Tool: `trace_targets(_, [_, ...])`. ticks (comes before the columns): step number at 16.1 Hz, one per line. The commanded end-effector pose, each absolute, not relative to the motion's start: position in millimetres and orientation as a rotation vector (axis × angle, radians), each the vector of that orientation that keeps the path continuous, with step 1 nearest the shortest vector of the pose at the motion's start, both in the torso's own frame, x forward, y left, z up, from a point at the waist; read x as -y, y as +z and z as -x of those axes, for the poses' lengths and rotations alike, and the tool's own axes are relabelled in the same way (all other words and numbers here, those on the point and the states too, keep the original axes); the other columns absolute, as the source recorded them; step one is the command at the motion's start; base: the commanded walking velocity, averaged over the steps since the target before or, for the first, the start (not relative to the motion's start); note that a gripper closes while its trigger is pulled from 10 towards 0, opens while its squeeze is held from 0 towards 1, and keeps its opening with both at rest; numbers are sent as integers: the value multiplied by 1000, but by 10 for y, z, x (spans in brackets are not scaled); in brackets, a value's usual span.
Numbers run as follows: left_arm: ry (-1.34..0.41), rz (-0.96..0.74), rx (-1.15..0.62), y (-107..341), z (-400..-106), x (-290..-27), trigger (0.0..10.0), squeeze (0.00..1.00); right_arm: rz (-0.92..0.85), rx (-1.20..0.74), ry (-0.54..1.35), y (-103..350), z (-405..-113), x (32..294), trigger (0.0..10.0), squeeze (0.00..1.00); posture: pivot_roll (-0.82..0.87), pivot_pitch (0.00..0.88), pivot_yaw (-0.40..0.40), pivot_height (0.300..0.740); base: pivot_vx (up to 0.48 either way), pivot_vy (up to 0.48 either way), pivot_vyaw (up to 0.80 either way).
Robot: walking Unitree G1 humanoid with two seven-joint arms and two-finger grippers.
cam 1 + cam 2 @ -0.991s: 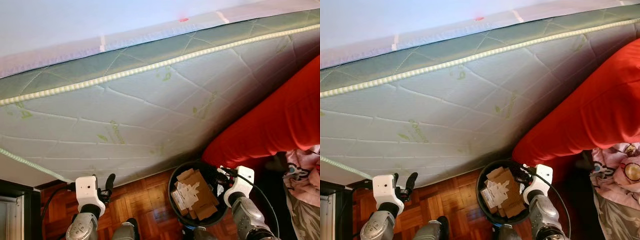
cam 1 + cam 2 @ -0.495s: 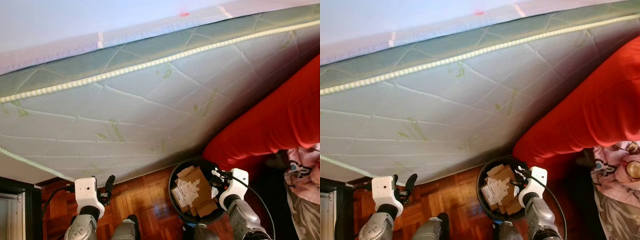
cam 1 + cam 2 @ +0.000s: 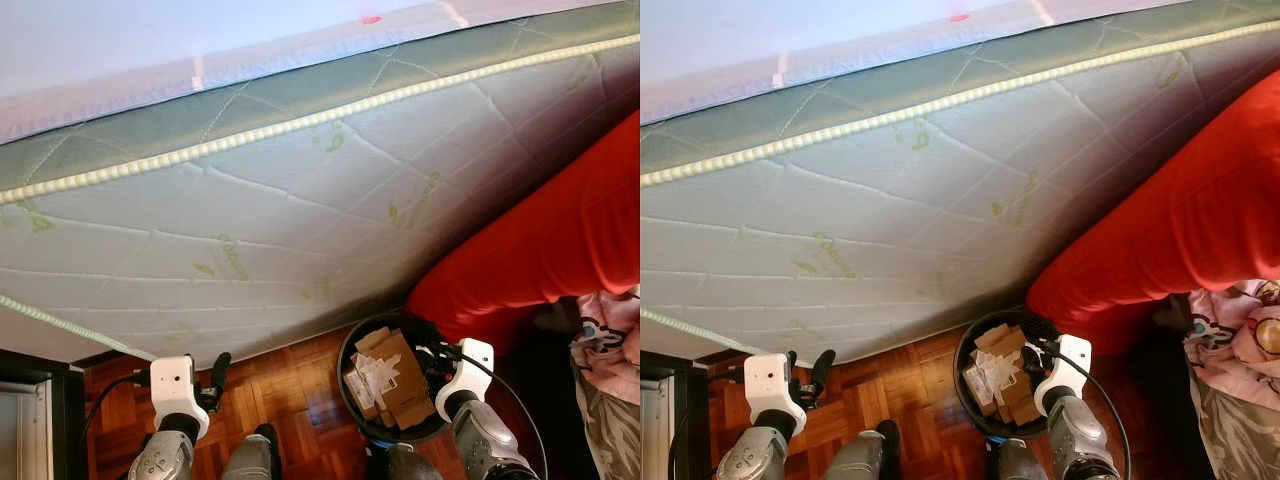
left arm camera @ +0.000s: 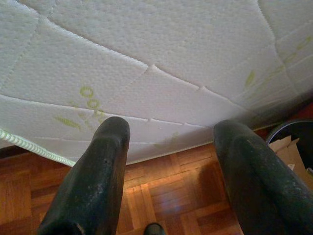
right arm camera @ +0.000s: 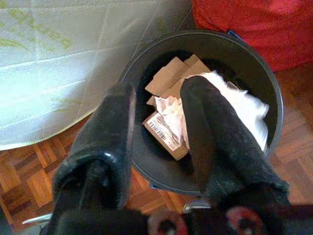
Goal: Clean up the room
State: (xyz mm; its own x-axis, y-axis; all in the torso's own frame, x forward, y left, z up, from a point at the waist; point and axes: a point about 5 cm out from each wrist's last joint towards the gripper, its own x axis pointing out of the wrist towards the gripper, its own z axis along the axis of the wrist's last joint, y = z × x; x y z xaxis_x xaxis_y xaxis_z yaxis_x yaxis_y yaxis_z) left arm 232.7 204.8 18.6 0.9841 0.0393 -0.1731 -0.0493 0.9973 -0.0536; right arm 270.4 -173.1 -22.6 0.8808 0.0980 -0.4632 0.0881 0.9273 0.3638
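Note:
A black round bin (image 3: 347,392) stands on the parquet floor between the mattress and a red cover. Inside it lie flattened cardboard pieces (image 3: 396,378) and crumpled white paper (image 5: 172,113). My right gripper (image 5: 161,93) hangs open just above the bin's (image 5: 266,88) right side, nothing between its fingers; the head view shows that right gripper (image 3: 436,357) at the rim. My left gripper (image 4: 168,129) is open and empty, low over the floor beside the mattress edge, and it appears as the left gripper (image 3: 216,368) in the head view.
A quilted white and green mattress (image 3: 300,220) leans across most of the scene. A red cover (image 3: 545,250) lies on the right, with pink patterned fabric (image 3: 610,335) below it. Dark furniture (image 3: 35,400) stands at the far left. Parquet floor (image 3: 290,400) shows between the grippers.
The whole picture has drifted slightly with the camera. The right gripper has sunk a little toward the bin; the left gripper keeps its place.

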Motion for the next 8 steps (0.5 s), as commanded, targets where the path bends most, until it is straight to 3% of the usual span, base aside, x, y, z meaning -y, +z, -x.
trace_targets(1, [57,55,-209,125,-2255,-2088,10000,0,-396,-550,3,-333,-2582,1720,10000,686,215,360,-4,740,0,0,0])
trace_targets(3, [56,54,-211,124,-2257,-2084,10000,0,-392,-555,12,-337,-2580,1708,10000,639,215,360,-6,740,0,0,0])
trace_targets(4, [56,55,-212,124,-2257,-2080,10000,0,-390,-558,15,-340,-2576,1703,10000,278,215,361,-7,740,0,0,0])
trace_targets(5, [56,56,-212,124,-2258,-2077,10000,0,-387,-560,18,-343,-2573,1700,10000,0,215,361,-7,740,0,0,0])
trace_targets(8, [41,66,-247,57,-2273,-2045,10000,0,-362,-575,-5,-368,-2540,1737,10000,0,202,332,-10,740,0,0,0])
